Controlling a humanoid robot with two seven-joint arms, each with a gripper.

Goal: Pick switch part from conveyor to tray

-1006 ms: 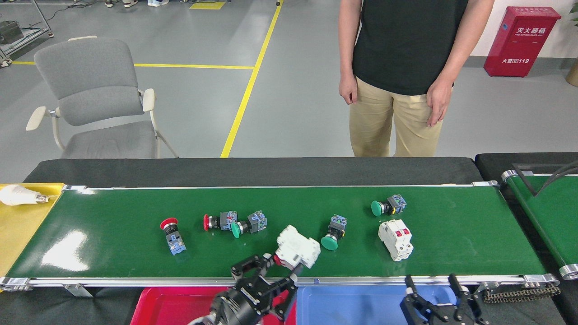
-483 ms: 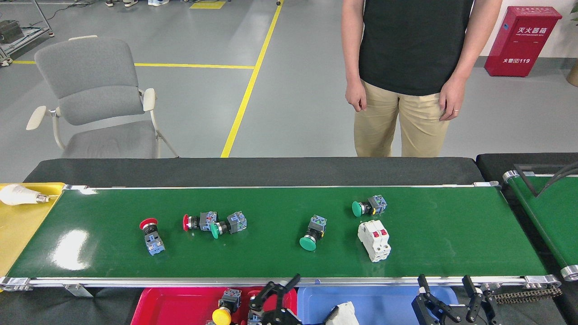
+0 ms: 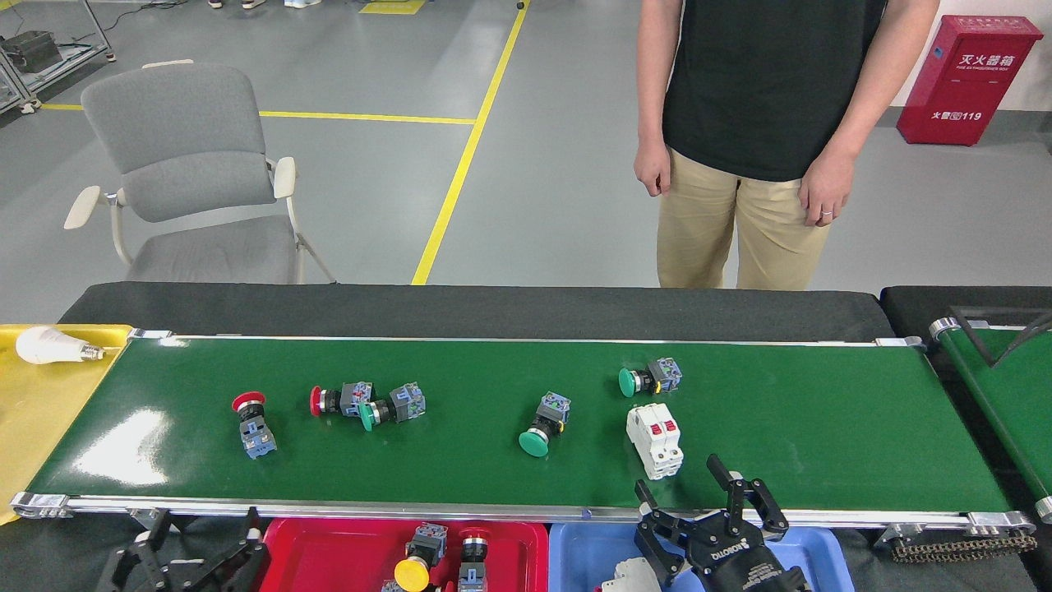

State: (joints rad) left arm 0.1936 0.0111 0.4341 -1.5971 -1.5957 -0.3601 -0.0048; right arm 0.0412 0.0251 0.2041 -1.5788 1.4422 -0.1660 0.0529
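Observation:
The conveyor (image 3: 822, 427) is a long green belt with silver rails. On it lie a white breaker-type switch part (image 3: 655, 440), three green push-button switch parts (image 3: 542, 427) (image 3: 649, 378) (image 3: 390, 407) and two red ones (image 3: 333, 399) (image 3: 251, 423). My right gripper (image 3: 682, 485) is open over the belt's near rail, just below and right of the white part, not touching it. My left gripper (image 3: 204, 530) is open, low at the bottom left in front of the belt. The red tray (image 3: 329, 551) holds button switches. In the blue tray (image 3: 575, 547) lies a white part (image 3: 629, 575).
A person (image 3: 764, 123) stands behind the belt at the right. A yellow surface (image 3: 33, 403) with a light bulb (image 3: 49, 345) adjoins the belt's left end. A second green belt (image 3: 1007, 395) sits at the far right. A grey chair (image 3: 189, 173) is back left.
My left gripper let the white part go into the blue tray and withdrew to the bottom left. My right gripper rose up and left to the belt's near rail. The parts drifted left.

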